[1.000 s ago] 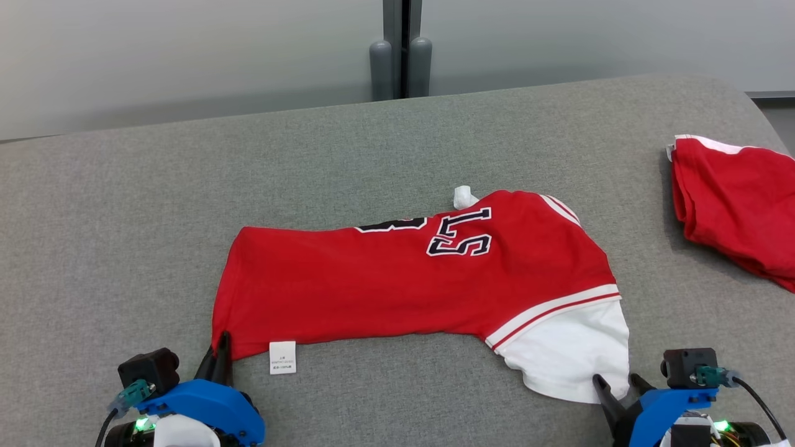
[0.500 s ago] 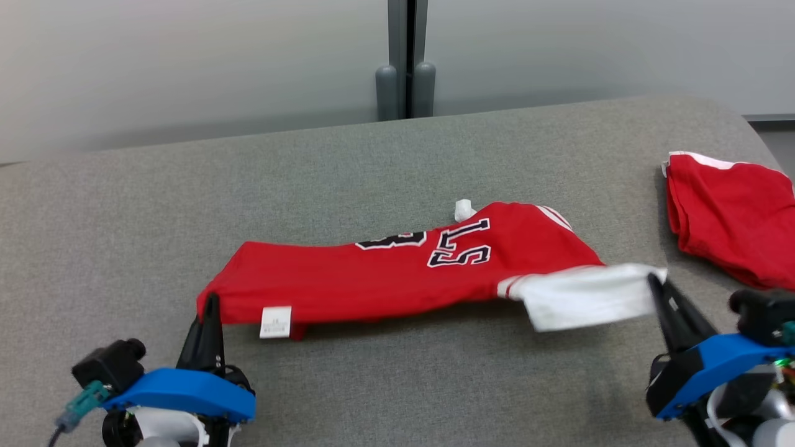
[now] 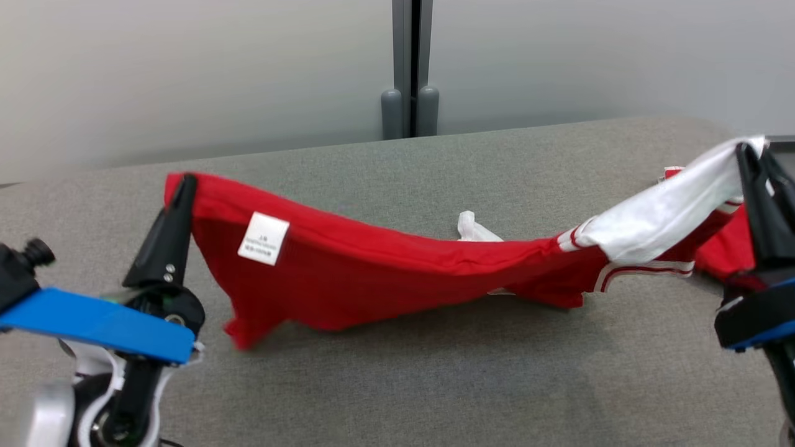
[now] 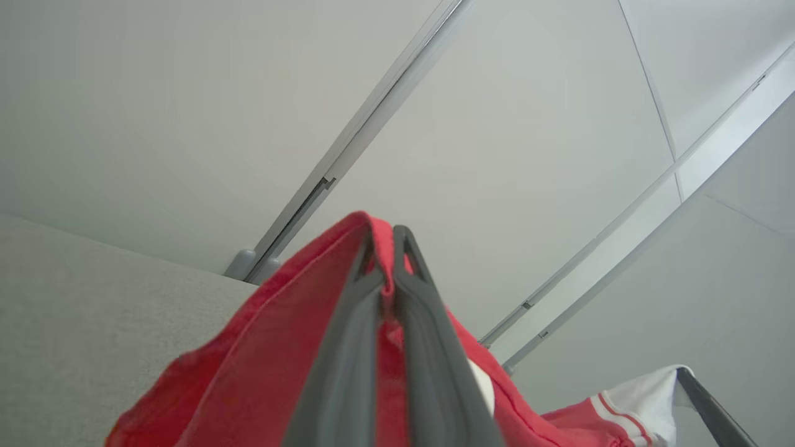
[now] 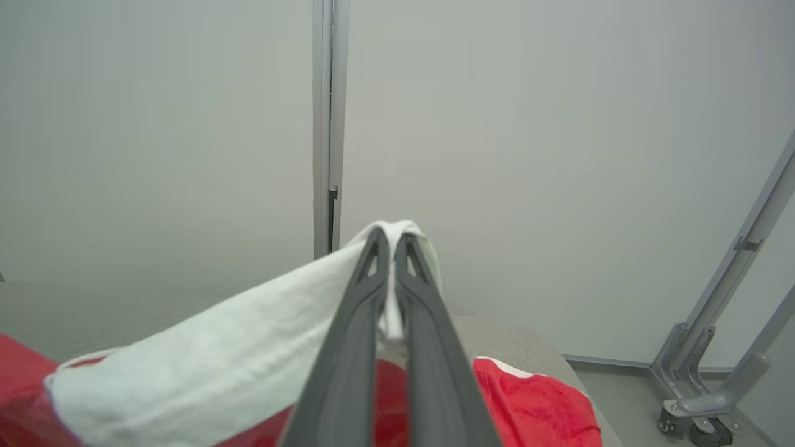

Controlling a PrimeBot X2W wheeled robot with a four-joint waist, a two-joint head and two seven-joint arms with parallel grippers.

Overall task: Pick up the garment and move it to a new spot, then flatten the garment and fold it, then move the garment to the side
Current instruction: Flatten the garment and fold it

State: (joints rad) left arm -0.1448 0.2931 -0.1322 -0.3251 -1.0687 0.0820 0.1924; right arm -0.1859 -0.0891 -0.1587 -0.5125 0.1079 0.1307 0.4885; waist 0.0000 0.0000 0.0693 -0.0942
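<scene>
Red jersey [image 3: 385,273], hung between left gripper [image 3: 184,183], nine o'clock, and right gripper [image 3: 748,152], three o'clock; fingers [image 3: 164,242] pinch its ends. Advise: lift evenly, taut.

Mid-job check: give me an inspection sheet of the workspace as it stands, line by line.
Surface: grey fabric-covered table, no stains seen.
Job's things: red garment strung between both grippers, middle sagging; white sleeve at its right end, care label near its left end; whether the lowest fold touches the table, cannot tell.
Clutter: second red garment lying at the table's right end.
Grippers: left gripper shut on the red corner; right gripper shut on the white sleeve.
Cables: nothing seen.
Surroundings: pale wall panels with a grey post; wheeled metal frame on the floor.
</scene>
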